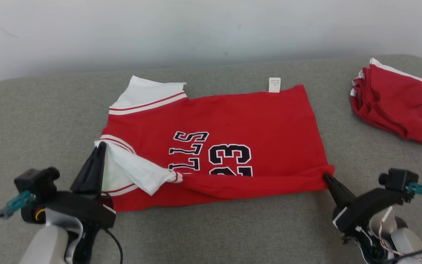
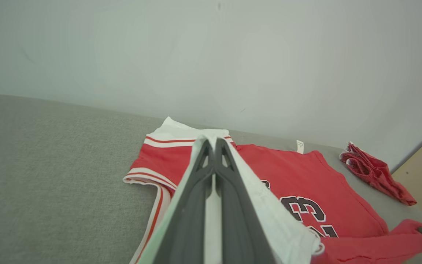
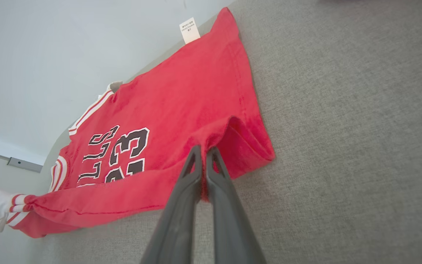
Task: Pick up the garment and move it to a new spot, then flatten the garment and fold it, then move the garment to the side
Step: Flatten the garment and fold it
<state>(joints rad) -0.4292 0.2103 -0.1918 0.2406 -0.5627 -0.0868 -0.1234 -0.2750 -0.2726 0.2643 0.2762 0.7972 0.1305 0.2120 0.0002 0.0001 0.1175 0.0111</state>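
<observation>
Carrier: a grey cushioned surface [image 1: 50, 110] with rounded far corners, set against a pale wall [image 1: 196, 29].
Garment: a red jersey [image 1: 233, 121] with white, red-striped sleeves lies spread across the middle of the surface, neck end toward the left edge and hem toward the right edge.
Print: black, white-outlined lettering [image 1: 229, 154] with the number 23 faces up and reads sideways in the head view.
Label: a small white label [image 1: 274, 84] sticks out from the jersey's far edge.
Near edge: the red cloth is gathered into a rumpled ridge that runs between the two grippers, raised off the flat body of the jersey.
Left gripper: the left gripper [image 1: 100, 146] is at the jersey's near left corner, jaws pressed together on the white sleeve [image 1: 137, 170]. In the left wrist view white cloth drapes down both sides of the fingers [image 2: 233, 190].
Right gripper: the right gripper [image 1: 326, 177] is at the near right corner of the jersey, jaws clamped on the red hem. The right wrist view shows the cloth puckered into a fold at the tips.
Other cloth: a second red garment [image 1: 394, 106] with white trim lies bunched by the far right corner, well apart from the jersey.
</observation>
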